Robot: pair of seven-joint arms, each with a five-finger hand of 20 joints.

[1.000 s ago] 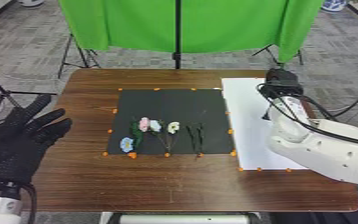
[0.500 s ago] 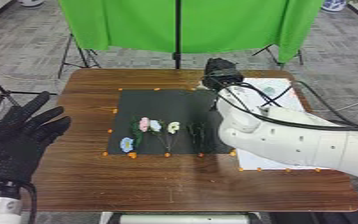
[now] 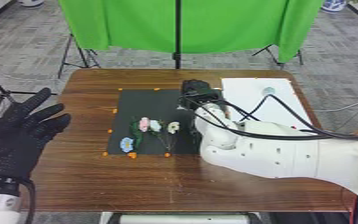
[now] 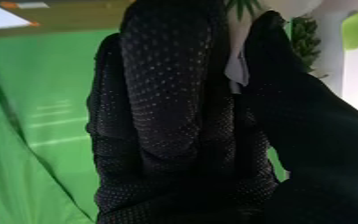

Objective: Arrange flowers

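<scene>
1. Where the black mat (image 3: 149,106) covers the middle of the surface (image 3: 113,182), the flowers lie: a blue flower (image 3: 127,144) by the near left corner, then a pink flower (image 3: 143,124), a pale flower (image 3: 155,126) and a cream flower (image 3: 174,127) side by side.
2. The right hand (image 3: 196,90) is over the mat's far right part, part open, its fingers curled; something pale shows beside its thumb, but I cannot tell what.
3. On the right, a white sheet (image 3: 246,89) carries a small pale item (image 3: 268,91).
4. Orange markers (image 3: 132,155) dot the mat's edges; the surface is brown wood.
5. The left hand (image 3: 20,132) is open at the surface's left side.
6. Beyond, a green cloth (image 3: 122,25) hangs around a black pole (image 3: 177,30), above grey patterned carpet (image 3: 24,50).
</scene>
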